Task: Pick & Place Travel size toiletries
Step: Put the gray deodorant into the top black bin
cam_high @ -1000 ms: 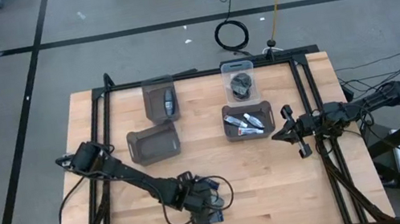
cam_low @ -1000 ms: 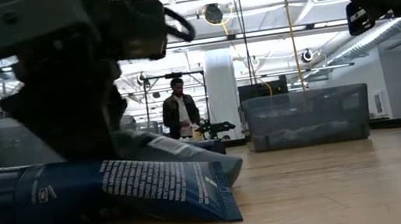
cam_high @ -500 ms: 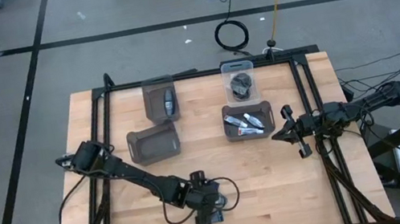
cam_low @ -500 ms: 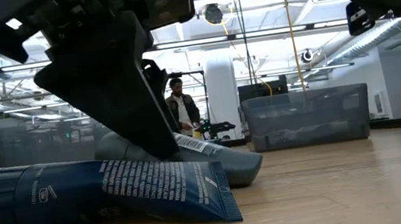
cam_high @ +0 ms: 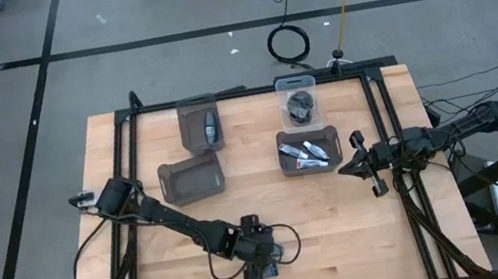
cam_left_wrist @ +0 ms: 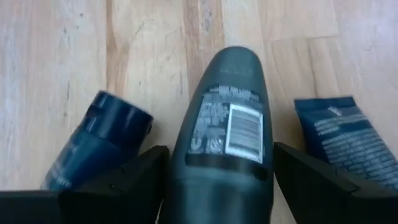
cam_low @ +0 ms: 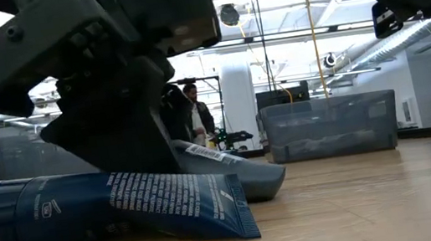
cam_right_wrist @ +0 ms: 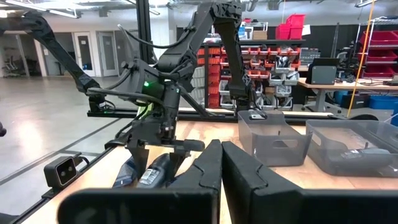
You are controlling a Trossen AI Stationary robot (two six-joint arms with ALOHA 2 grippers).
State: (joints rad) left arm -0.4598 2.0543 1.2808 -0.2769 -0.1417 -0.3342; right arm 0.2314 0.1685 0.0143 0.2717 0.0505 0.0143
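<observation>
Deodorant stick (cam_left_wrist: 227, 134), dark grey, lies near the table's front edge between a blue bottle and a blue tube; left gripper (cam_left_wrist: 217, 180) straddles it, jaws wide, nothing gripped yet; close squarely mid-body; right gripper (cam_high: 363, 163) waits shut at the right edge.

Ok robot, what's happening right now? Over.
Left pincer open, straddling the dark grey deodorant stick on the table. Right pincer shut, parked at the right edge. Blue tube and blue bottle crowd either side.
</observation>
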